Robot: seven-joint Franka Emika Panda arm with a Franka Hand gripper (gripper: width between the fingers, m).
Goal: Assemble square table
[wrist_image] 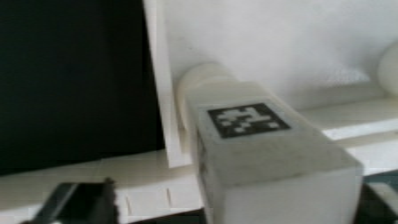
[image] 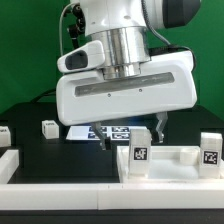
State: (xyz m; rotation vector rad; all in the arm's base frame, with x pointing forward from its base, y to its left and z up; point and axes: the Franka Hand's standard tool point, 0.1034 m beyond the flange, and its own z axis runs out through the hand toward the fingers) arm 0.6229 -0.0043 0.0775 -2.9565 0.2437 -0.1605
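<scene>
I read leg [wrist_image: 267, 175] as matt white plastic, smooth; tag [wrist_image: 247, 118] on it flat black-and-white print. Square top [image: 178, 156] same white plastic. Work surface [image: 40, 150] matt black. Arm casing [image: 125, 95] glossy white; collar [image: 126, 48] looks like brushed metal.

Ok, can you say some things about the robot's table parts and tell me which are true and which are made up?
1. A leg stands on the top. True.
2. The jaws are shut on a leg. False: they are open and hold nothing.
3. A loose leg sits on the black surface, away from the top. True.
4. The top is blue. False: it is white.
</scene>
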